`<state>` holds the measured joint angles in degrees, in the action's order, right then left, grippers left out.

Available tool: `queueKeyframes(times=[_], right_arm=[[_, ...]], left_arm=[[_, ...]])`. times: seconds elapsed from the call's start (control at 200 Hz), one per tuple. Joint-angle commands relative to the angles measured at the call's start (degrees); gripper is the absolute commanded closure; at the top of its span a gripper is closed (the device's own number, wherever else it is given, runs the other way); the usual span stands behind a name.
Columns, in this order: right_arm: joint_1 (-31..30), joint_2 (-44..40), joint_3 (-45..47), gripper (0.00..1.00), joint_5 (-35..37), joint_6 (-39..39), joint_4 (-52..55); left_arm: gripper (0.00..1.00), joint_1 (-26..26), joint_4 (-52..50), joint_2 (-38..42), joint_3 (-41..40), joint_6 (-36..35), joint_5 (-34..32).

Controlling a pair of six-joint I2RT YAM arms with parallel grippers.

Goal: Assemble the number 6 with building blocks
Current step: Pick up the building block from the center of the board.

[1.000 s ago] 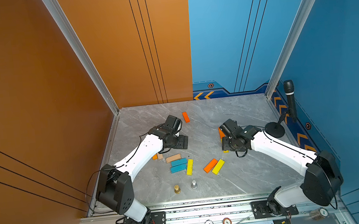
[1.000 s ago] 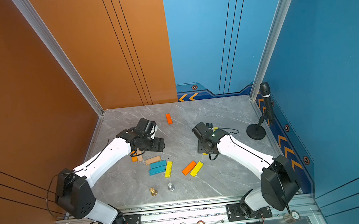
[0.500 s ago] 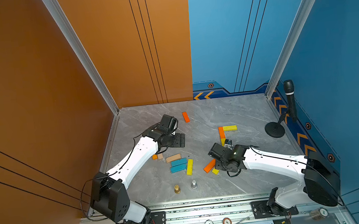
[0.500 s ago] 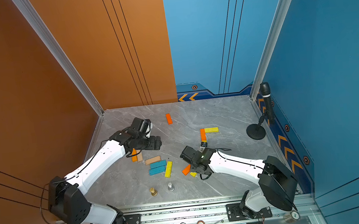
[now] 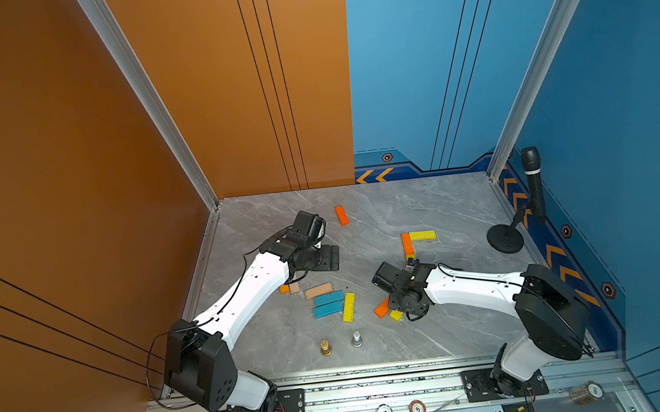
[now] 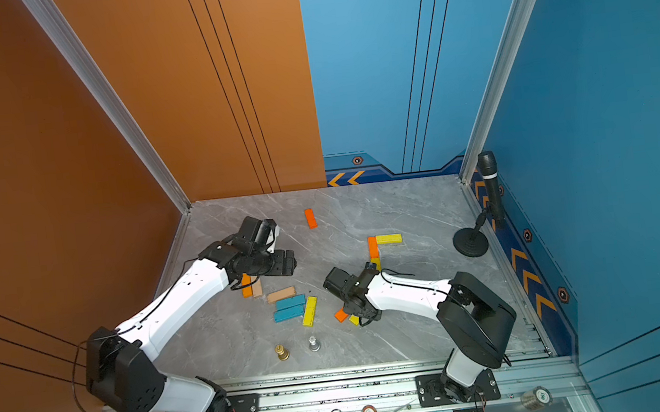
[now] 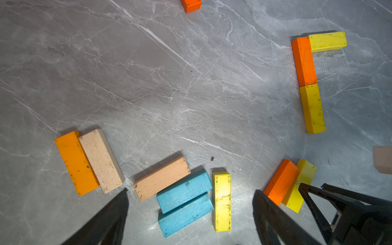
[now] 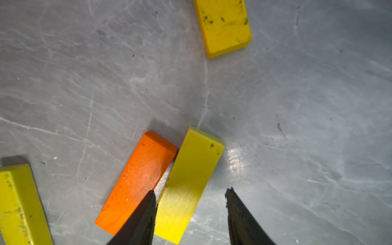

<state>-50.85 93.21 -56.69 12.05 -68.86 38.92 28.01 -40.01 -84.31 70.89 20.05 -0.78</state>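
Building blocks lie flat on the grey floor. A yellow block [image 5: 422, 235], an orange one [image 5: 407, 244] and another yellow [image 7: 312, 108] form an angled line at the right. My right gripper [image 8: 191, 189] is open and low over a loose yellow block [image 8: 191, 180]. One finger stands between that block and an orange block [image 8: 137, 182]; the other finger stands clear of it. My left gripper [image 7: 191, 192] hangs wide open above a cluster of tan [image 5: 318, 290], teal [image 5: 328, 298] and yellow [image 5: 348, 307] blocks, holding nothing.
A gold pawn [image 5: 325, 348] and a silver pawn [image 5: 357, 339] stand near the front edge. A microphone on a round stand [image 5: 505, 238] is at the right wall. A lone orange block [image 5: 341, 215] lies far back. Orange and tan blocks [image 7: 89, 161] lie under the left arm.
My right arm swung from the angled line toward the front and came down over the orange and yellow pair, its jaws narrowing. The left arm drew back slightly, still open.
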Motion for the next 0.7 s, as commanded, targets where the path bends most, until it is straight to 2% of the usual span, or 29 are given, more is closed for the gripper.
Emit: queueKeyframes(times=[0.0, 0.075, 0.426, 0.486, 0.696], right_arm=[[0.3, 2.2, -1.8, 0.49, -0.9, 0.9, 0.1], [0.2, 3.4, -1.7, 0.53, -1.6, 0.9, -0.1], [-0.4, 5.3, -0.1, 0.57, -2.1, -0.4, -0.3], [-0.3, 5.2, 0.1, 0.61, -2.4, -0.5, -0.3], [-0.2, 4.3, 0.5, 0.59, -2.4, 0.0, -0.7]], left_arm=[[0.09, -0.6, 0.6, 1.3, -0.9, 0.8, 1.4], [0.09, -0.7, 0.7, 1.2, -1.0, 0.8, 1.6], [0.09, -0.7, 0.8, 1.6, -1.4, 0.9, 1.7], [0.09, -0.7, 0.9, 1.7, -1.4, 0.9, 1.7], [0.09, -0.7, 0.9, 1.6, -1.5, 0.9, 1.9]])
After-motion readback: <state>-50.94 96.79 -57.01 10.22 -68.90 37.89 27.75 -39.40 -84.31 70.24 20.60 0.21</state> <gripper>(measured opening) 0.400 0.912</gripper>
